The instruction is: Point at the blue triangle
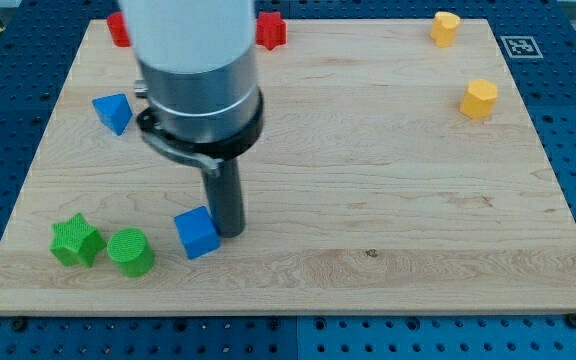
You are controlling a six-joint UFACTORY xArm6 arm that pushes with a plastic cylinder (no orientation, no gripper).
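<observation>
The blue triangle [113, 112] lies near the view's left edge of the wooden board [388, 200], upper part. My tip [228, 232] stands low in the left half of the board, touching or nearly touching the right side of a blue cube [197, 233]. The tip is well below and to the right of the blue triangle. The wide arm body [193, 70] hides the board above the tip.
A green star block [76, 241] and a green cylinder [131, 252] sit at the lower left. Two red blocks [271, 29] [118, 28] lie at the top edge, partly hidden by the arm. Two yellow blocks [446, 28] [479, 98] sit at the upper right.
</observation>
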